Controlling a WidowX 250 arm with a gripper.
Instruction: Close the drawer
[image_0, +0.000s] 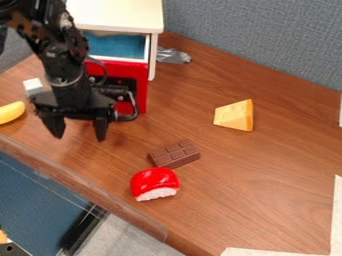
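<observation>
Drawer pulled out from under the pale cabinet, blue interior exposed, red front towards the camera. Claw low before the front, left of the handle; released, tips well apart, nothing between. Probably at the pushing stage, closing yet to be done.

Risks. Could snag the handle, by coming in with tips spread so near the curved bar; any backing off then likely to drag the drawer further open. Could skew and jam the drawer in its opening, by pushing off-centre towards one side of the front. Could shove the whole cabinet back towards the grey partition, or tip it, from pushing too hard or too high on a light toy unit. Could scrape the bench, from dropping too low before pushing. Less likely: could knock the white block or banana with a wide sideways swing. Chocolate bar and red-and-white piece nearer the camera; to be minded on a broad retreat.

Hard to make out. Much of the drawer front and its left side behind the black arm. Contact between claw and handle: cannot tell. Likewise the gap to the front, for want of depth at this slant. Drawer floor out of sight, contents unknown. Banana cut off at the left edge. Crumpled grey thing beside the cabinet, partly hidden, not identifiable.
</observation>
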